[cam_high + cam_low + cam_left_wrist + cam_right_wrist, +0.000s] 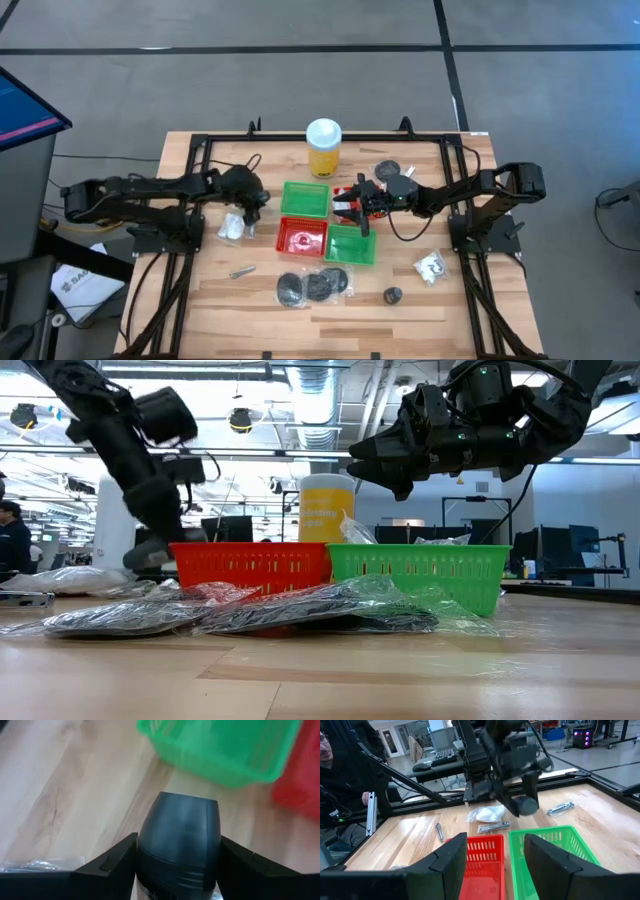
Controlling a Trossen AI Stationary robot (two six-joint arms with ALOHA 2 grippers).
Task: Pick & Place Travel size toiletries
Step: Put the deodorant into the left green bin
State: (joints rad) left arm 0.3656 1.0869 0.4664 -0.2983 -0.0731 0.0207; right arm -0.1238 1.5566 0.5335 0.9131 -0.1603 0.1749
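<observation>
My left gripper (252, 205) is left of the far green basket (305, 198), shut on a small dark bottle with a rounded cap (180, 835). The right wrist view shows that bottle (525, 805) from across the table. My right gripper (345, 208) hovers open over the baskets with nothing between its fingers (455, 865). A white crinkly packet (232, 228) and a slim silvery piece (241, 271) lie on the table near the left arm. Three bagged black discs (308, 287) lie by the near edge. My left gripper pinches the dark bottle between its two fingers, one on each side of the body just below the rounded cap (142, 852). The fingers slant down from the table's left. The cap end sticks out past the fingertips, and the bottle looks lifted off the table.
A red basket (302, 238) and a second green basket (350, 245) stand next to each other in the middle. A tall yellow bottle (323, 148) stands at the far edge. A packet (432, 267), a small dark piece (393, 295) and a black disc (387, 170) lie on the right.
</observation>
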